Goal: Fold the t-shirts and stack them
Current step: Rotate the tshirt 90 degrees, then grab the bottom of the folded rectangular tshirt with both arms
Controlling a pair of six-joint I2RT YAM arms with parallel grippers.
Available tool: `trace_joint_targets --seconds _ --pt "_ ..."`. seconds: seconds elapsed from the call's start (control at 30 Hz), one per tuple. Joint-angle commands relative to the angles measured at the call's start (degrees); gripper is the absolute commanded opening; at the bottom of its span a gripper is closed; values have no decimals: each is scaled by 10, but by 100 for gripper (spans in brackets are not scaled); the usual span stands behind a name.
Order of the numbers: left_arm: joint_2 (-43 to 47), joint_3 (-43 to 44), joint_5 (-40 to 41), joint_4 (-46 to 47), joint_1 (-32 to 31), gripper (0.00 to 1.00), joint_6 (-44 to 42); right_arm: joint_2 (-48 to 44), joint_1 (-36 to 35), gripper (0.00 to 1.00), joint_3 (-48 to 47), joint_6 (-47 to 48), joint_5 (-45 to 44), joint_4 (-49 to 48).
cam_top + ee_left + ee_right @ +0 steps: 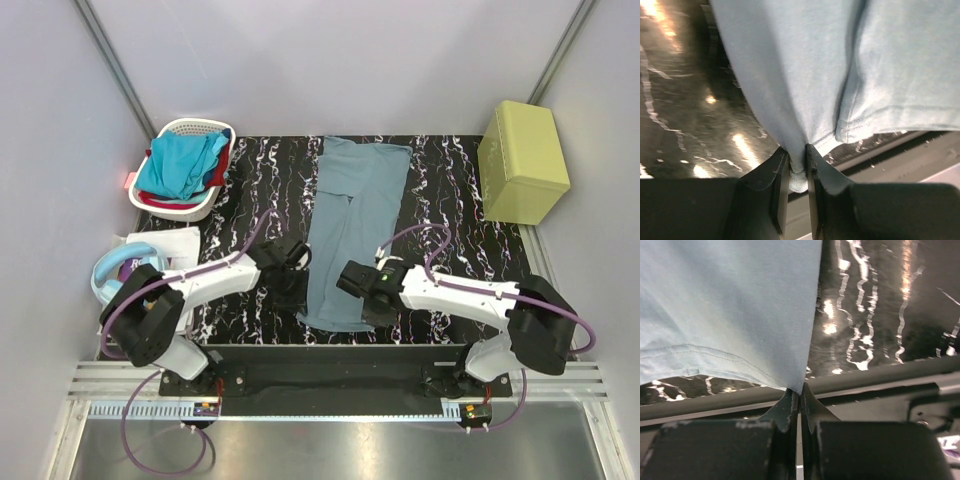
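Note:
The grey-blue t-shirt [352, 225] lies lengthwise down the middle of the black marbled table [450, 180], folded into a long narrow strip. My left gripper [296, 290] is shut on the shirt's near left corner [798, 172], cloth bunched between its fingers. My right gripper [372, 312] is shut on the near right corner [796, 382]. Both corners are lifted a little off the table near the front edge. The turquoise t-shirt [180, 163] and the red t-shirt [217, 172] lie in the white laundry basket [176, 207] at the back left.
A yellow-green box [522, 161] stands at the back right. White papers [165, 243] and a light blue round object [118, 272] lie at the left edge. A black bar [875, 375] runs along the table's near edge.

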State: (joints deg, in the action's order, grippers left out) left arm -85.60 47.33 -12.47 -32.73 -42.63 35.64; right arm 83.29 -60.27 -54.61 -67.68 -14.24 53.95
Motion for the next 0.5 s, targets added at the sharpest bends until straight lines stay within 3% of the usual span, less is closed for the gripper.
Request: trace_joint_targets --seconds 0.0,0.47 --pt "-17 43 -25 -11 -18 22 2 -19 -4 0 -1 -27 -26 59" --pt "-97 101 -48 -37 -59 14 -22 -28 -4 0 25 -69 -30 128"
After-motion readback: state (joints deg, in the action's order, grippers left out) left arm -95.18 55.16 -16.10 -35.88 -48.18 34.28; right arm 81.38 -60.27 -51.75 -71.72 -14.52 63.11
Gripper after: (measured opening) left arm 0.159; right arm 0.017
